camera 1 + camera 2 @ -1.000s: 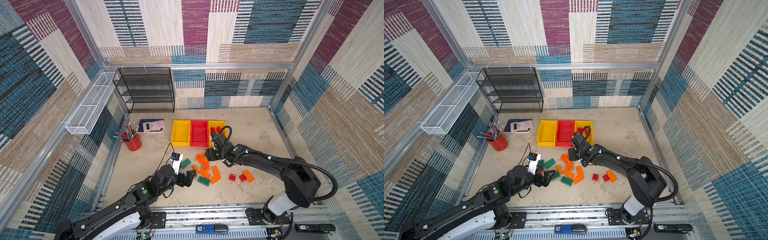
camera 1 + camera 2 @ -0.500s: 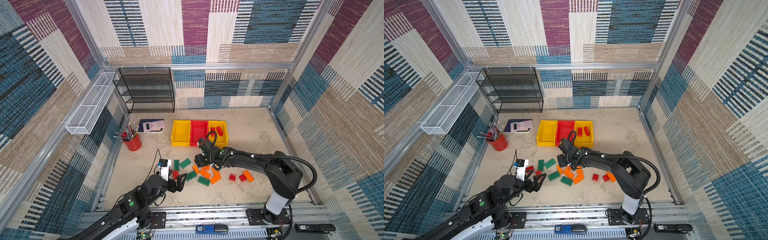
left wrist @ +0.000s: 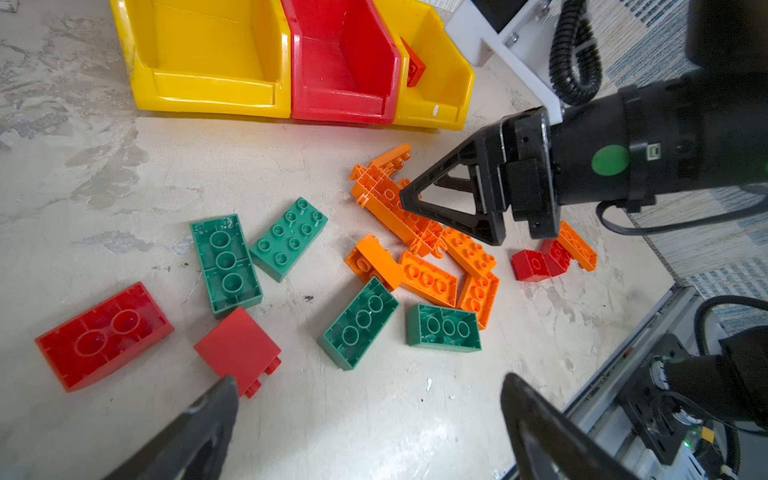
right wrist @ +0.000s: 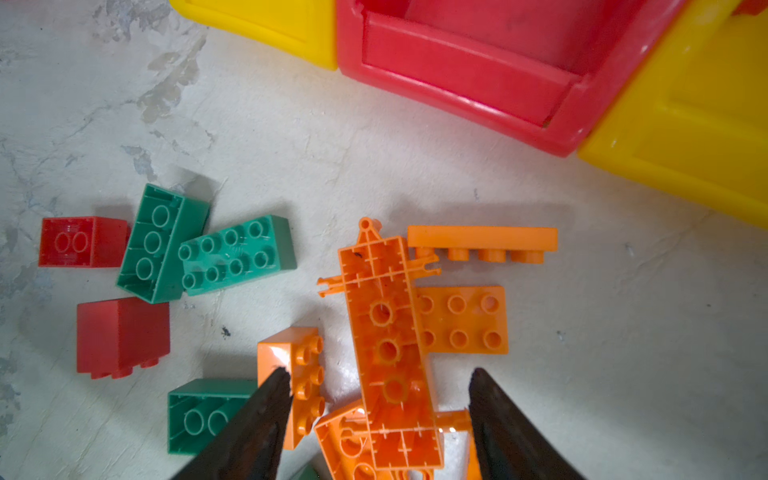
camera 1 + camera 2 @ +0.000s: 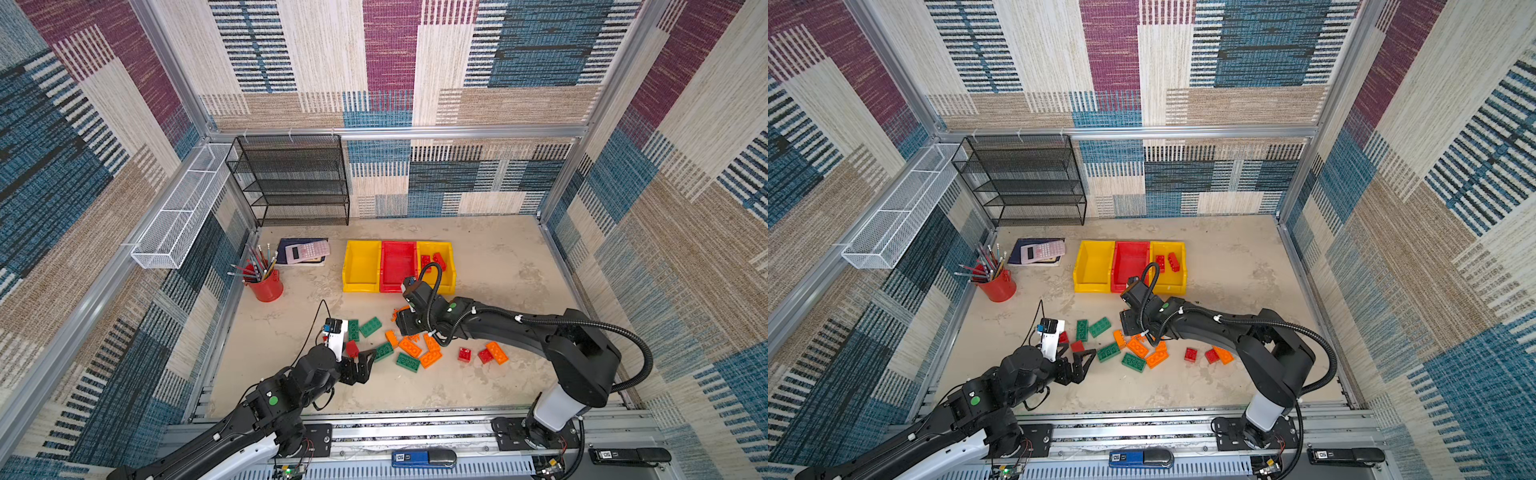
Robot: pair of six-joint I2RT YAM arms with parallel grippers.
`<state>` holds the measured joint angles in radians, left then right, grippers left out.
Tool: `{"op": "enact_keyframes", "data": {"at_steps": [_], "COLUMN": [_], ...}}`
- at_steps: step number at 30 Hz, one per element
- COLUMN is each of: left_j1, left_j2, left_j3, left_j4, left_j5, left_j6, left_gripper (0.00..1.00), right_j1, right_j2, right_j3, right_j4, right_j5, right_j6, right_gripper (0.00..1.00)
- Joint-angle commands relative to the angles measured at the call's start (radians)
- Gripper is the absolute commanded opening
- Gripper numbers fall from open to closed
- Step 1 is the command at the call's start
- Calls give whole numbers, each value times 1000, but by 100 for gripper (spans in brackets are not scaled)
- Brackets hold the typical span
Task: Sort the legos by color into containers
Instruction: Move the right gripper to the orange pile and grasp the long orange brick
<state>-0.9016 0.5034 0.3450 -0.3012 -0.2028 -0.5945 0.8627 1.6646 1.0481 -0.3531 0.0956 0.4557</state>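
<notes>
Side by side on a mottled beige tabletop (image 5: 498, 257), the left yellow bin (image 5: 360, 286) and the red bin (image 5: 398, 262) show bare floors, while the right yellow bin (image 5: 432, 246) holds two red bricks (image 5: 438, 261). Green, orange and red legos (image 5: 409, 347) lie scattered in front of them. The right gripper (image 4: 376, 378), half-spread, straddles a long orange piece (image 4: 386, 332) without clamping it. The left gripper (image 3: 370, 399) gapes wide and empty just beside a red brick (image 3: 237, 349). Patchwork woven walls (image 5: 390, 54), a black mesh rack (image 5: 291, 183) and a red pencil cup (image 5: 266, 286) frame the scene.

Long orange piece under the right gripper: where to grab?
Across its narrow width at mid-length, from straight above. The long orange piece lies hollow side up with straight, parallel long sides; thin prongs stick out near one end. The right gripper is open astride it.
</notes>
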Motion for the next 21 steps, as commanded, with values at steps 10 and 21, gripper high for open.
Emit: {"op": "enact_keyframes", "data": {"at_steps": [10,21], "left_j1": [-1,0], "left_j2": [-18,-43], "left_j3": [-12,-24], "left_j4": [39,38], "left_j5": [6,-6], "left_j6": [-9,-5], "left_gripper": [99,99], "right_j1": [31,32], "right_j2": [91,154], "right_j3": [40,74], "right_j4": [10,-35], "right_j5": [-19,51], "right_j6": [-14,-5], "right_gripper": [69,49]}}
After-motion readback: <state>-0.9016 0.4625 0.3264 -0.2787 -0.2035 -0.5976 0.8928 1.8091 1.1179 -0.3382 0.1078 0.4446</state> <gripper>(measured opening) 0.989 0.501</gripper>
